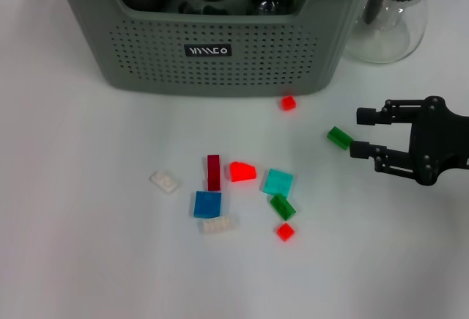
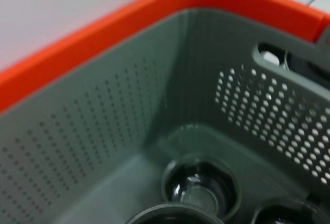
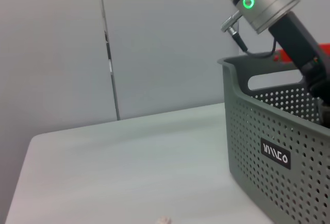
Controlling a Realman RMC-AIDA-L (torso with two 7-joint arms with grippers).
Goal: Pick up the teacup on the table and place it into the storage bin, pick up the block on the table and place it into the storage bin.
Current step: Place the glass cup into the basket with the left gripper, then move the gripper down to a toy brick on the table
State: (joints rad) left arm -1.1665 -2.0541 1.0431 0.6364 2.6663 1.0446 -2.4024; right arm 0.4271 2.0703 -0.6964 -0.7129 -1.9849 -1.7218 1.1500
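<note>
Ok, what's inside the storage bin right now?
The storage bin holds several dark round cups. The left arm reaches into it; its hand and anything beneath are hidden.

You can make out only stylised white lettering, roughly "MINISO", on the dark plate (image 1: 207, 50) fixed to the bin (image 1: 146, 55).

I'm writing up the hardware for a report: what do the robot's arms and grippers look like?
The right gripper is matte black, with two stubby fingers on linkage bars. The left arm, seen from the right wrist camera, has a silver cylindrical segment with a glowing green ring light, a black link and a thin dark cable.
</note>
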